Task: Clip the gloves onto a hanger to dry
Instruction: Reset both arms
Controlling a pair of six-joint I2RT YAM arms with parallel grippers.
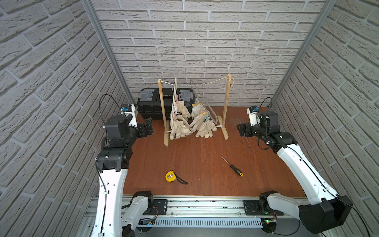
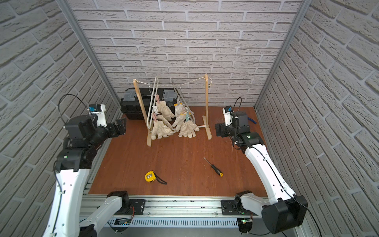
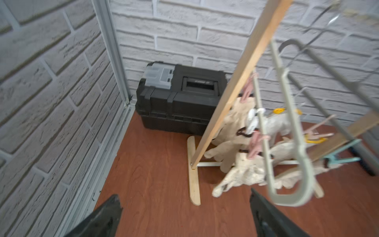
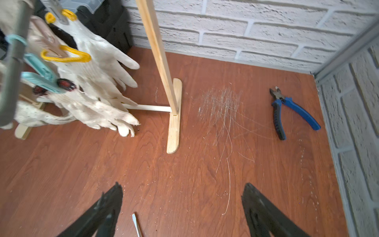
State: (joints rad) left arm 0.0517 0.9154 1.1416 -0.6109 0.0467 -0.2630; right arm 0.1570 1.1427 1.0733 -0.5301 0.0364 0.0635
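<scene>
Left hand (image 1: 148,126) and right hand (image 1: 241,129) stood spread and empty either side of the rack (image 1: 226,106). Sensible, I'd judge, since the gloves (image 1: 189,123) hung clipped to its hangers (image 1: 175,92), cuffs up, over the bench (image 1: 194,164).

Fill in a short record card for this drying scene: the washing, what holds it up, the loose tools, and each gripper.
Washing: off-white gloves, hanging from clips
Support: hangers on the string of a wooden rack
Behind it: black toolbox
Loose tools: yellow tape measure, screwdriver, blue pliers
Left arm: left gripper open, empty, beside the rack
Right arm: right gripper open, empty, beside the rack
</scene>
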